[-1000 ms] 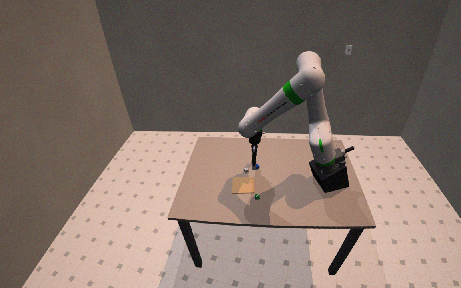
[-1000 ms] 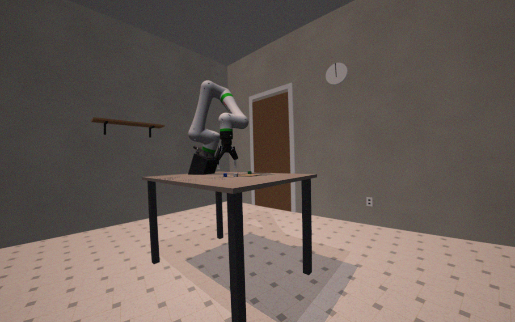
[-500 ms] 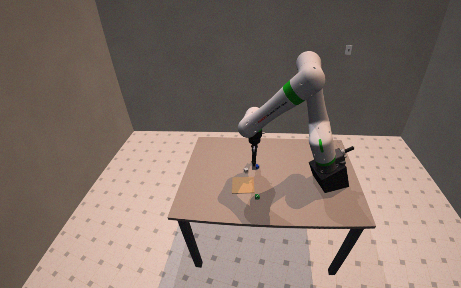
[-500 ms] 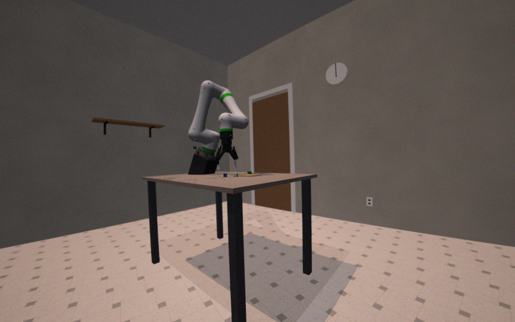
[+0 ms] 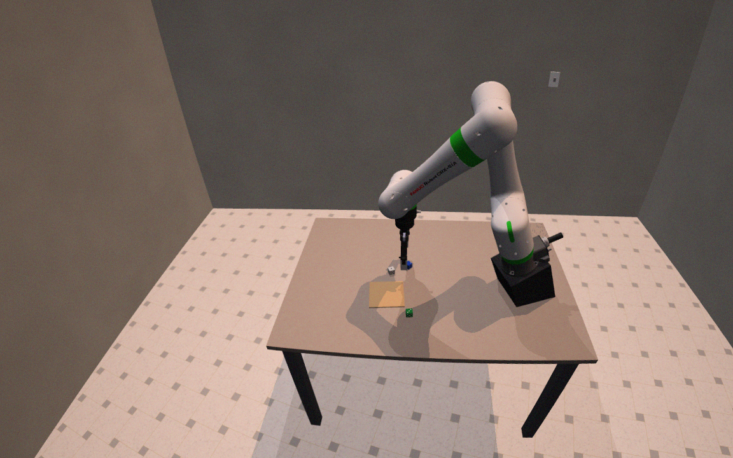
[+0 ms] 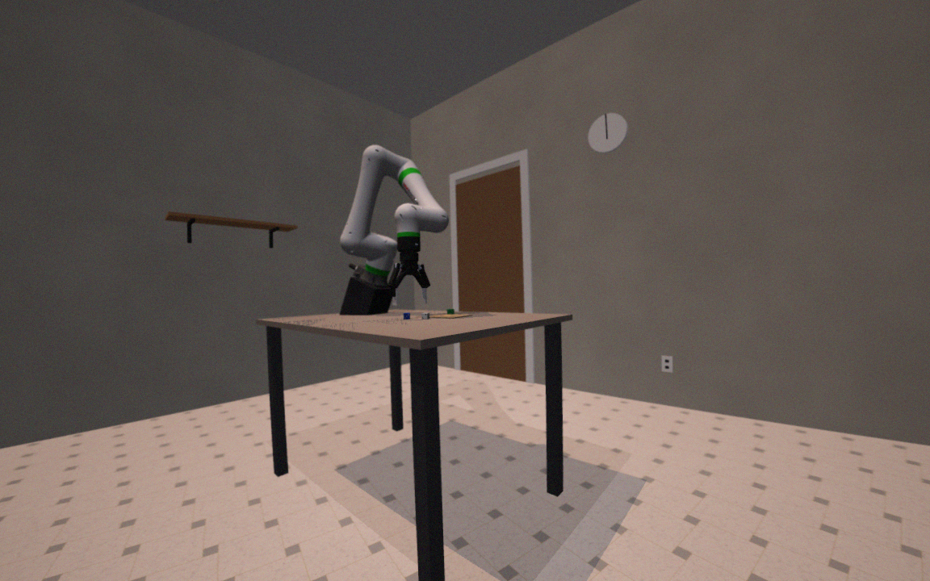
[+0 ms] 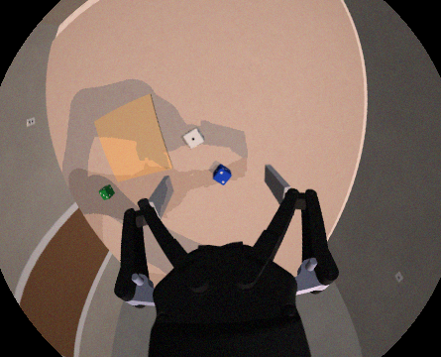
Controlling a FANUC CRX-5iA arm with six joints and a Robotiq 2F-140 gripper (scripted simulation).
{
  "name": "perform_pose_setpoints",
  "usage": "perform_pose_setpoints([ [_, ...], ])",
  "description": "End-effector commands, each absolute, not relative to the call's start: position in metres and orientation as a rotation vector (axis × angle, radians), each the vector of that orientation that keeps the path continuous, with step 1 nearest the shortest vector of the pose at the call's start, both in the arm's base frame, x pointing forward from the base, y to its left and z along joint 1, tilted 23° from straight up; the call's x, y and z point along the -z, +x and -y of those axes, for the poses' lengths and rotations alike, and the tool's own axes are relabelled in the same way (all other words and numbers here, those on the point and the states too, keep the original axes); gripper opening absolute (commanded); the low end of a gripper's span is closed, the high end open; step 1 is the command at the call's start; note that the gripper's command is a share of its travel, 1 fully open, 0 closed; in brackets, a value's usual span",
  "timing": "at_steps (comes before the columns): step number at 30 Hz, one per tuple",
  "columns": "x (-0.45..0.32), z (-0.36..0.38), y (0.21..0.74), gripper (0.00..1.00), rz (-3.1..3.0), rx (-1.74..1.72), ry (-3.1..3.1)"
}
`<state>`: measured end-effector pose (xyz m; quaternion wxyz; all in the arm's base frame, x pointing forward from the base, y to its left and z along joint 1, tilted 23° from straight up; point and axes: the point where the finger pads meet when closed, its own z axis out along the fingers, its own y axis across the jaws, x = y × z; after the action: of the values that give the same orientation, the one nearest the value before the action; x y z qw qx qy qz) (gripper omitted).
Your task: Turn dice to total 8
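Note:
My gripper (image 5: 404, 262) (image 6: 409, 296) (image 7: 217, 178) is open, with nothing between its fingers, above the table near the blue die. The blue die (image 5: 410, 264) (image 6: 406, 315) (image 7: 222, 175) sits on the table and shows between the fingertips in the wrist view. The white die (image 5: 390, 270) (image 6: 425, 315) (image 7: 193, 138) lies on the table beside the mat, one pip on top. The green die (image 5: 409, 312) (image 6: 450, 311) (image 7: 106, 192) sits on the table off the mat's corner. The top numbers of the blue and green dice are hard to read. The orange mat (image 5: 378, 294) (image 6: 454, 315) (image 7: 131, 116) lies flat, bearing no die.
The table (image 5: 329, 245) (image 6: 353, 326) (image 7: 279, 74) carries the arm's black base (image 5: 530, 287) (image 6: 365, 297) at one end. The arm's shadow falls across the mat and the green die. A wooden shelf (image 6: 230, 221) is on the wall behind.

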<state>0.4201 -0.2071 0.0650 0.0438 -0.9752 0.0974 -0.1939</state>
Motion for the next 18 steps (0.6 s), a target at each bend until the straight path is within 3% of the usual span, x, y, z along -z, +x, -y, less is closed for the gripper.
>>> perform_pose_setpoints([
  [1,-0.066,0.207,0.421,1.00,-0.298,0.593,-2.981],
  [18,-0.093,0.187,0.485,1.00,-0.298,0.593,-2.981],
])
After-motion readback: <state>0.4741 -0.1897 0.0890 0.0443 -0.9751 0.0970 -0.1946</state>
